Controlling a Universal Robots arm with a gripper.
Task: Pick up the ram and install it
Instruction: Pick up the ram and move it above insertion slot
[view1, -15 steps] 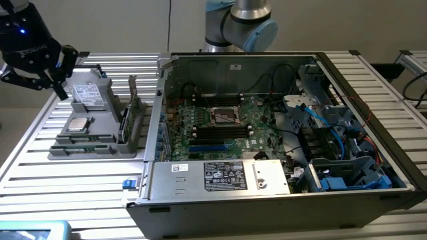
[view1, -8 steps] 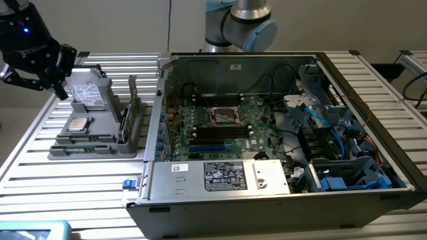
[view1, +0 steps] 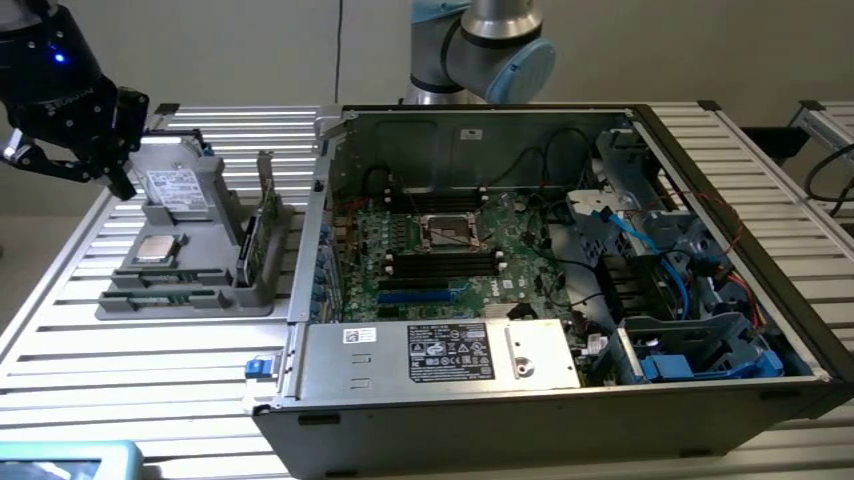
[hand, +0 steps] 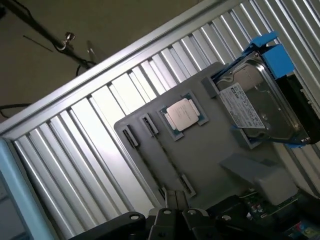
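Black metal fingers (hand: 166, 204) are pressed together at the tips, with nothing between them and touching nothing. In the exterior view they hang in the air over the near end of a grey plastic parts tray (view1: 207, 240), on the exterior view's left. Under them in the wrist view come the tray's two long clip-ended holders (hand: 150, 125), then a square silver processor chip (hand: 182, 114) in its recess, then a silver hard drive with a white label in a blue bracket (hand: 257, 107). The ram (view1: 167, 297), a thin green circuit-board stick, sits in the tray's nearest holder as the exterior view has it, well below the fingers. A taller card with a metal bracket (view1: 271, 215) stands upright along the tray's side toward the case. The tray rests on a slatted aluminium tabletop (view1: 80, 350), with bare slats open in front of it and on the exterior view's left. On the other side an open black-and-grey computer case (view1: 534, 420) sits just beside it, its side wall rising above tray level. The exterior view gives the case interior: a green motherboard (view1: 441, 250) with long black slots (view1: 441, 264), a silver power-supply box with label stickers (view1: 400, 355) in front, and the arm's grey-and-blue joint (view1: 494, 50) behind. The wrist view gives the tabletop's outer edge and the brown floor (hand: 125, 25) beyond.
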